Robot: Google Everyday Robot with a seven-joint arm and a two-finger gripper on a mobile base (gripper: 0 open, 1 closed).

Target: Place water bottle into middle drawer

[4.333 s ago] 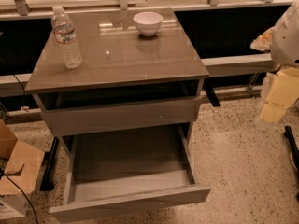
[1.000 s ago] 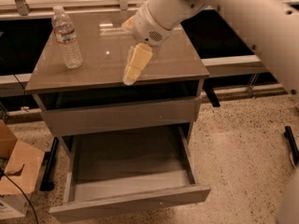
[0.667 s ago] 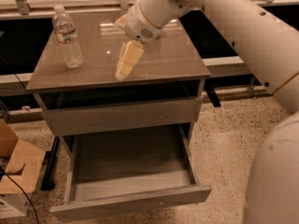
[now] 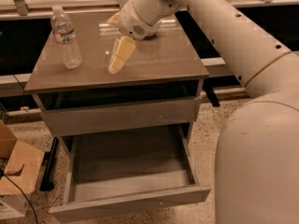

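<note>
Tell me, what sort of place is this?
Probably an office or lab: a drawer cabinet, speckled floor, cardboard box. The tool hovers above the cabinet top, near the water bottle.

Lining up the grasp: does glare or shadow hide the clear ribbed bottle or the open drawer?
Camera view: no. Glare streaks the glossy brown tabletop behind the cream gripper, hanging right of the clear, white-capped water bottle; the shallow grey-brown middle drawer lies shaded, its floor visible.

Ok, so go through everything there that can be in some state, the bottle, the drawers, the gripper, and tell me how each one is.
Water bottle: upright on the cabinet top, cap on, not held.
Middle drawer: pulled out, nothing in it.
Upper panel: pushed in.
Gripper: over the cabinet top, apart from the bottle, holding nothing.
Cardboard box: flaps open.
</note>
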